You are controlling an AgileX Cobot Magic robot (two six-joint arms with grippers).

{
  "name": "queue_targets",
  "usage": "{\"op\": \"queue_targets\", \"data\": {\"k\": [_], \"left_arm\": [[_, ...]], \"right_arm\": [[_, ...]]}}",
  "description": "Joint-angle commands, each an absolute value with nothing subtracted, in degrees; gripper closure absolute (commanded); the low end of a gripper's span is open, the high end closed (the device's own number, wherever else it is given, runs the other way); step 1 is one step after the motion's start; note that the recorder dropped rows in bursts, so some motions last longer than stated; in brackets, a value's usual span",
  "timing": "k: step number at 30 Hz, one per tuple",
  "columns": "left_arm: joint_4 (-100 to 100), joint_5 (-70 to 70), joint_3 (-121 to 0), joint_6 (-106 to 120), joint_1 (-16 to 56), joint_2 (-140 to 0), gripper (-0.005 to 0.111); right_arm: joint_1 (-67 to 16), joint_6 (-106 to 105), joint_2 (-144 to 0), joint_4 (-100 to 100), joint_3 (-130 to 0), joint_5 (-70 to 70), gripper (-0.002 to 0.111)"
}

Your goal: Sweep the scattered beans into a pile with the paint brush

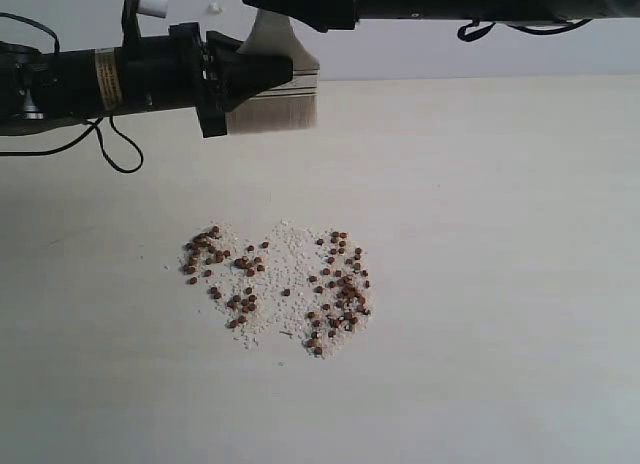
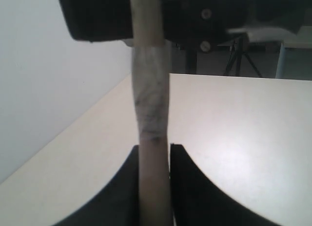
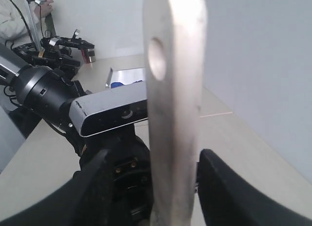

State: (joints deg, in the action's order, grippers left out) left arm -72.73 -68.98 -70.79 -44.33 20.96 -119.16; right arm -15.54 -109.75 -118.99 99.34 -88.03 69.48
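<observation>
The left gripper, reaching in from the left, clamps the paint brush aloft, bristles downward. The right gripper straddles the handle's holed end, jaws apart and not touching it. Below, the beans lie scattered among white crumbs on the table.

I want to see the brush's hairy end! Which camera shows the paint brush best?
The exterior view: the paint brush shows its cream bristles and silver ferrule there. The left wrist view shows only a stretch of its handle, and the right wrist view only the handle's end with the hole.
</observation>
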Motion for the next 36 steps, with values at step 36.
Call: {"op": "queue_targets", "data": {"k": [36], "left_arm": [[-70.3, -70.0, -71.3, -42.2, 21.1, -119.5, 0.105]], "right_arm": [[-15.3, -107.7, -118.5, 99.9, -88.4, 50.8, 0.108]]}}
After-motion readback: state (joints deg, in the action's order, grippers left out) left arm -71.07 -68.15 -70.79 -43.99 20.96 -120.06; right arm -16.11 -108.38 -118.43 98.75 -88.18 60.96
